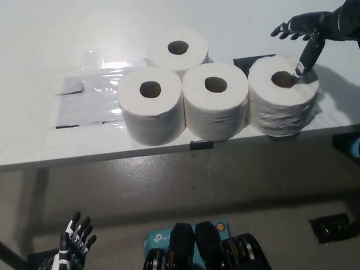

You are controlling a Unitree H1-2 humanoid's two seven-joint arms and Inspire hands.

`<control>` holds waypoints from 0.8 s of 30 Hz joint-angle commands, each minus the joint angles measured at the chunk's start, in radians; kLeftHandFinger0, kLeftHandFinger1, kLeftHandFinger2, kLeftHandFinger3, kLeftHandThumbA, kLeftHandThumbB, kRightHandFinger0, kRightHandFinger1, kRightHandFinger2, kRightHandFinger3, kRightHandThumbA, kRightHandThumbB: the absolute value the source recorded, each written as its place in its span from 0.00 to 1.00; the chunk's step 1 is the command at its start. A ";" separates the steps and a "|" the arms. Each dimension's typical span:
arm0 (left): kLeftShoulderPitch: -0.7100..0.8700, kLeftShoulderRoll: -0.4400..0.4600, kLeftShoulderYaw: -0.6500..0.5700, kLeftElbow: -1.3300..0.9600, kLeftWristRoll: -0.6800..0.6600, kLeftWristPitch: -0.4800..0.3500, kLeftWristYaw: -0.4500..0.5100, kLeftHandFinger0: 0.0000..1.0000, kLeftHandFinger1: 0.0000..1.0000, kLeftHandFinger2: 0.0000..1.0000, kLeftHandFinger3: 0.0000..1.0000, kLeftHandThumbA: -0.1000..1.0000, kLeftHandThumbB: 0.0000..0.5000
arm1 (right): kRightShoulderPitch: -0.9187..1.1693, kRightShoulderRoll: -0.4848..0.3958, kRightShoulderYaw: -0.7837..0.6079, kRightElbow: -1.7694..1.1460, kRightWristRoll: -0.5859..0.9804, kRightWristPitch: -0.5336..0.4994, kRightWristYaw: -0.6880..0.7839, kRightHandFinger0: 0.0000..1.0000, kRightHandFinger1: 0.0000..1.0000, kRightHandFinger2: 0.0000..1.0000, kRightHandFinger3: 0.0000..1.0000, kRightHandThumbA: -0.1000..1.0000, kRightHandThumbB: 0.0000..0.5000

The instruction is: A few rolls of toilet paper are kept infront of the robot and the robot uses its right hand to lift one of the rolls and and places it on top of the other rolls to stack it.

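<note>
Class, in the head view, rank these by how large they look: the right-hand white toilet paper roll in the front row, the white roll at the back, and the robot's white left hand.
1. Right-hand front white toilet paper roll.
2. Back white roll: partly hidden and farther away, so this ranking is unsure.
3. White left hand, resting at lower left, only partly in view.

surface: white table (pixel 31 34) | on it: four toilet paper rolls upright; three in a front row near the edge (pixel 217 107); one behind (pixel 177 47); clear plastic sheet (pixel 87 95) lying flat at left
</note>
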 commanded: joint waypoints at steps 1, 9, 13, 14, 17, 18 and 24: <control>0.006 0.006 -0.004 -0.028 -0.008 -0.034 -0.013 1.00 1.00 1.00 1.00 1.00 0.40 | -0.059 -0.007 -0.021 -0.007 -0.026 -0.052 -0.021 1.00 1.00 1.00 1.00 0.95 0.75; 0.007 0.007 -0.006 -0.028 -0.009 -0.037 -0.014 1.00 1.00 1.00 1.00 1.00 0.37 | -0.056 -0.003 -0.030 -0.019 -0.039 -0.058 -0.023 1.00 1.00 1.00 1.00 0.97 0.72; 0.008 0.006 -0.005 -0.030 -0.012 -0.037 -0.013 1.00 1.00 1.00 1.00 1.00 0.36 | -0.058 0.002 -0.035 -0.019 -0.043 -0.069 -0.022 1.00 1.00 1.00 1.00 0.98 0.70; 0.007 0.006 -0.005 -0.028 -0.012 -0.041 -0.014 1.00 1.00 1.00 1.00 1.00 0.34 | -0.059 0.003 -0.035 -0.023 -0.046 -0.067 -0.021 1.00 1.00 1.00 1.00 0.98 0.70; 0.009 0.009 -0.006 -0.028 -0.015 -0.040 -0.018 1.00 1.00 1.00 1.00 1.00 0.40 | -0.061 0.015 -0.040 -0.001 -0.039 -0.083 -0.023 1.00 1.00 1.00 1.00 0.98 0.70; 0.010 0.009 -0.006 -0.028 -0.015 -0.040 -0.017 1.00 1.00 1.00 1.00 1.00 0.41 | -0.062 0.017 -0.039 0.000 -0.041 -0.086 -0.023 1.00 1.00 1.00 1.00 0.98 0.70; 0.008 0.009 -0.007 -0.035 -0.014 -0.032 -0.016 1.00 1.00 1.00 1.00 1.00 0.42 | -0.063 0.032 -0.036 0.004 -0.048 -0.059 -0.012 1.00 1.00 1.00 1.00 0.95 0.72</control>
